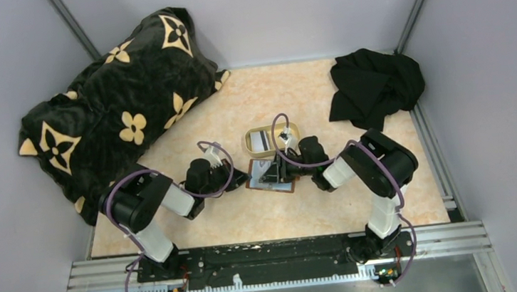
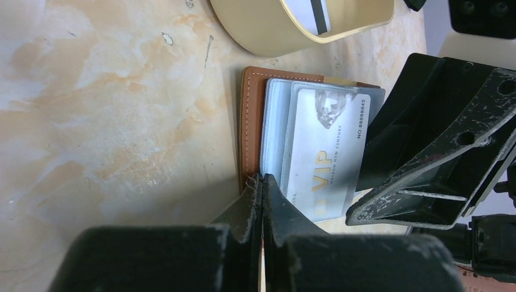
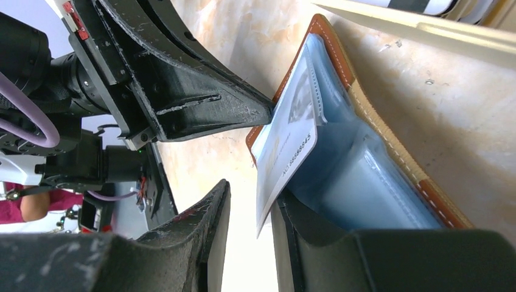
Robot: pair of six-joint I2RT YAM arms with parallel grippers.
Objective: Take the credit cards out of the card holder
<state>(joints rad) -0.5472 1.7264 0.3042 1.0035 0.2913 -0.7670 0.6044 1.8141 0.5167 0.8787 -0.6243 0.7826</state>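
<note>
holder [image 2: 251, 121] open flat, vip card [image 2: 328, 152] sticking out

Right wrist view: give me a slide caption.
Open right fingers straddle a white card sticking out of the holder; shut left fingers touch its edge.

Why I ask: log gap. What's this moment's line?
left gripper shut, tips at card holder edge | right gripper open, straddling VIP card
</note>
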